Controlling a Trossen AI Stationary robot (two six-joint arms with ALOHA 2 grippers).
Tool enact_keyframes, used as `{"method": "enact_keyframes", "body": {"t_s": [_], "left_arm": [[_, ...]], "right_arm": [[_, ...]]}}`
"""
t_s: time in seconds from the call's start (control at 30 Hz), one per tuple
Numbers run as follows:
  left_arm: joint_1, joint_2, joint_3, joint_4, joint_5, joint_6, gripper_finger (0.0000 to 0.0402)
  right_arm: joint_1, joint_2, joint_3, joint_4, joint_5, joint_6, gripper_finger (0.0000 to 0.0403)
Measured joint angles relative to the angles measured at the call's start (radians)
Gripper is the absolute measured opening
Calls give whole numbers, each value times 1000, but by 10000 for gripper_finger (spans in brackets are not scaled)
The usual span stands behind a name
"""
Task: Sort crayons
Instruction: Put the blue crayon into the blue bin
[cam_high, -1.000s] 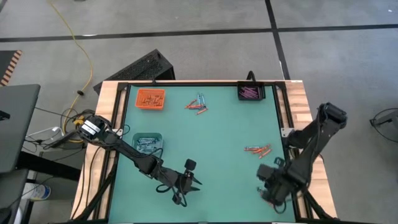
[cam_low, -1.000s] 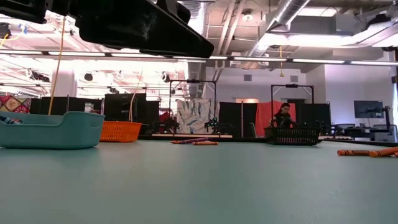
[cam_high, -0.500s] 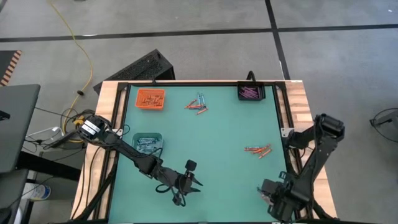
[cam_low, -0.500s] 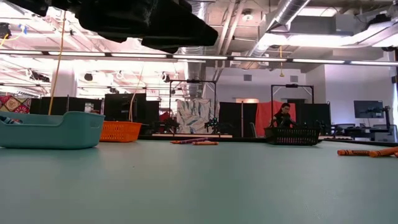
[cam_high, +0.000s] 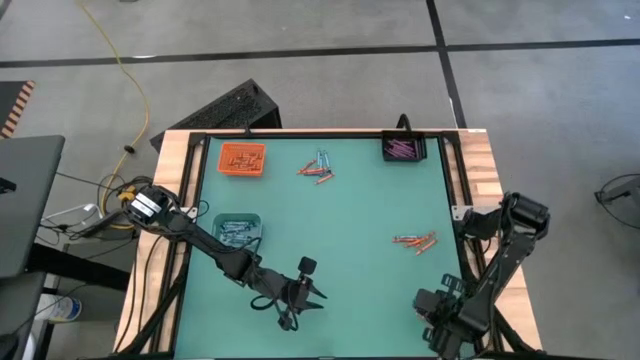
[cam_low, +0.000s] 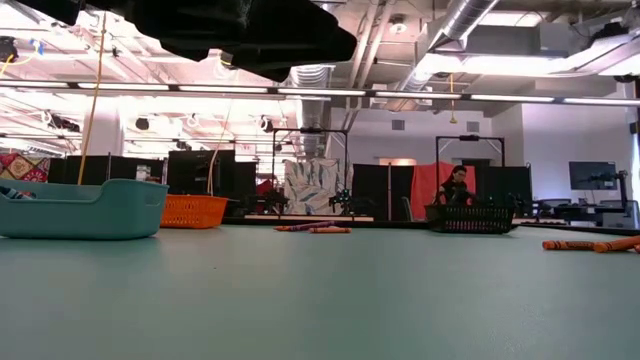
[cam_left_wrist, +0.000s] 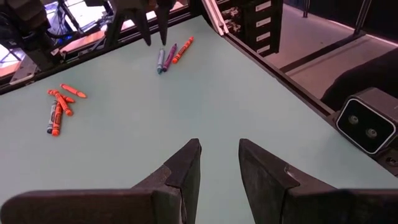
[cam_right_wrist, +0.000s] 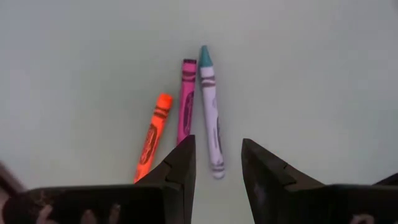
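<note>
Three crayons lie flat side by side near the table's near right corner: an orange one, a purple one and a blue-grey one. My right gripper hangs open just above them, pointing down, its fingers on either side of the blue-grey crayon's end, clear of it. The left wrist view shows that gripper over the same crayons. More crayons lie at the right and at the far middle. My left gripper waits open above the near middle.
An orange tray stands at the far left, a teal tray at the left and a black tray at the far right, each with crayons inside. Bare green mat lies across the middle. A person shows far behind the table.
My right gripper has come down and toward the table's near edge, ending over the three crayons near the right corner. Its fingers keep the same gap. The crayons and trays lie as before.
</note>
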Motion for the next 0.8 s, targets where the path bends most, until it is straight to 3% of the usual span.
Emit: {"method": "enact_keyframes", "body": {"t_s": [0.8], "left_arm": [[0, 0, 0, 0, 0, 16, 100]], "right_arm": [[-2, 6, -117, 114, -20, -11, 122]]}}
